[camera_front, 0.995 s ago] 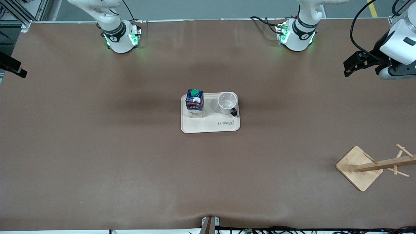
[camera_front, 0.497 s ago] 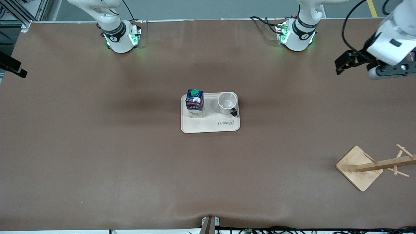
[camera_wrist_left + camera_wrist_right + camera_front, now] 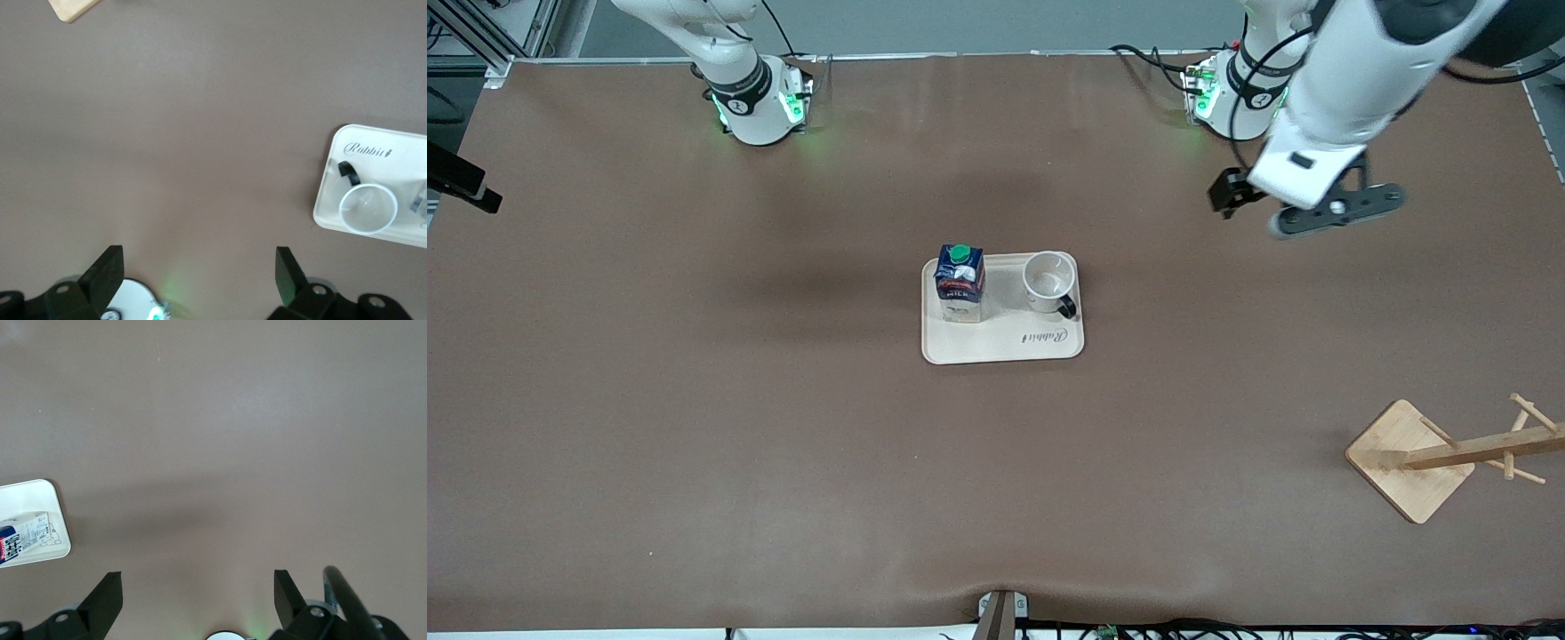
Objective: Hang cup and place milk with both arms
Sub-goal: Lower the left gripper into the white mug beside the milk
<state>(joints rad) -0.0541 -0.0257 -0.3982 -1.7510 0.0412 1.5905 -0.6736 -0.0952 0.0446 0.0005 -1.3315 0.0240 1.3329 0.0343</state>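
The white cup [image 3: 1048, 283] with a black handle stands upright on a cream tray [image 3: 1005, 342] at the table's middle. The dark-blue milk [image 3: 959, 283] with a green cap stands beside it, toward the right arm's end. My left gripper [image 3: 1334, 212] hangs open and empty over bare table between its base and the tray. In the left wrist view its open gripper [image 3: 200, 263] is apart from the cup [image 3: 368, 209]. My right gripper [image 3: 198, 587] is open and empty over bare table. The milk [image 3: 23, 537] shows at the edge of the right wrist view.
A wooden cup rack [image 3: 1449, 458] with pegs stands near the front camera at the left arm's end; its base corner shows in the left wrist view [image 3: 70, 8]. The two green-lit arm bases [image 3: 760, 102] [image 3: 1236, 93] stand along the table's edge farthest from the front camera.
My left arm has swung in from the table's edge at its own end toward the tray, gripper still open. The cup, the milk and the right arm have not moved.
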